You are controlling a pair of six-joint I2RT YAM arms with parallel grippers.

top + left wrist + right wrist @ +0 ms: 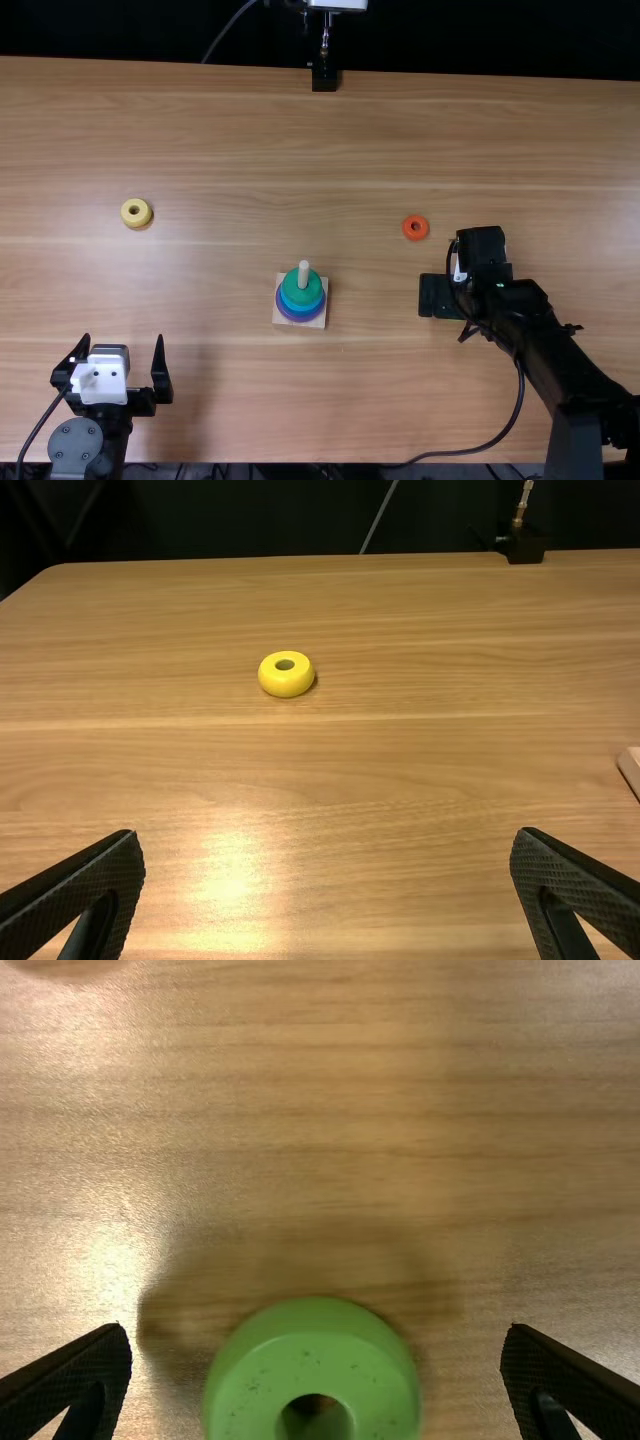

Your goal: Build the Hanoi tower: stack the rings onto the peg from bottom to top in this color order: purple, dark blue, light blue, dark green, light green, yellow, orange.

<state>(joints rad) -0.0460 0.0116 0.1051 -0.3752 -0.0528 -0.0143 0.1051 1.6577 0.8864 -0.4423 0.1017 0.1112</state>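
Right gripper [441, 297]: one, black, over the right half of the table [200, 130]; fingers spread wide, gripping nothing. Light green ring [312, 1360]: one, flat on the table beneath that gripper; in the right wrist view it sits between the two fingers, wood visible on either side.

Left gripper [122, 342]: one, above the table by its near edge, toward the near left corner; fingers wide apart, nothing held.

Square wooden base [318, 322]: one, near the middle of the table, closer to the near edge than to the far. Peg [303, 270]: one, pale, upright on the base, its top bare. Stacked on it: purple ring [301, 318] lowest, blue above, dark green ring [300, 288] uppermost.

Yellow ring [135, 213]: one, flat, toward the table's left edge. Orange ring [415, 228]: one, flat, between base and right edge, nearer the far edge than the base.
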